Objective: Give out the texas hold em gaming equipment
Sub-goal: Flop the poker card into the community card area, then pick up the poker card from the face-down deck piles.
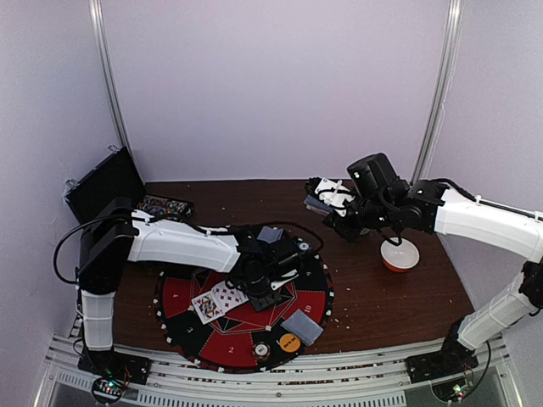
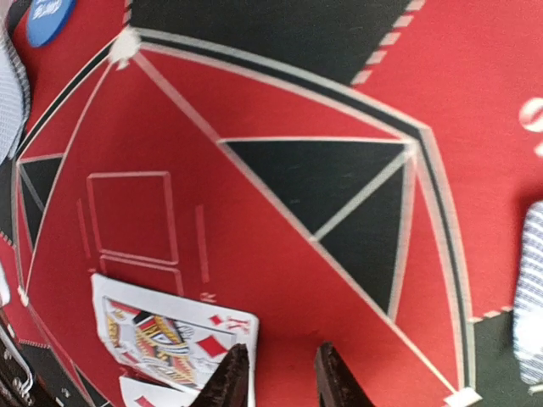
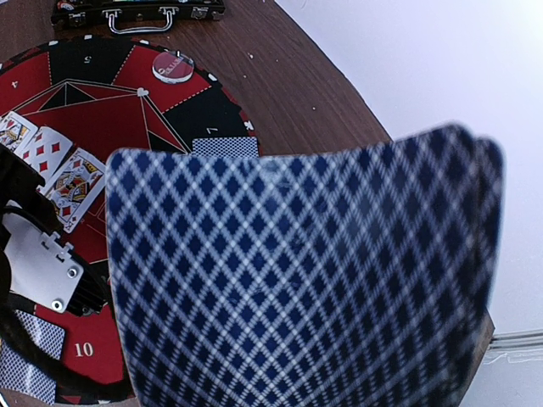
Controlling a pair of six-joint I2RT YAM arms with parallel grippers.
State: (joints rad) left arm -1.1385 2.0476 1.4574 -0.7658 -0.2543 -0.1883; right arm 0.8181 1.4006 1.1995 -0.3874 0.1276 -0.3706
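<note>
Your left claw [image 2: 282, 381] hangs low over the round mat [image 1: 254, 343], fingers a little apart, holding nothing, right beside the face-up cards [image 1: 219, 301]. Your right claw [image 1: 331, 199] squeezes the pack of cards [image 3: 297, 271], up in the air near the bowl [image 1: 400, 254]. You seem to be dealing. Next, the left claw likely must pinch one new card gently.

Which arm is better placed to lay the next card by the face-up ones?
Probably left: the left gripper hangs empty over the mat beside the face-up cards; the right gripper is off the mat, gripping the deck.
</note>
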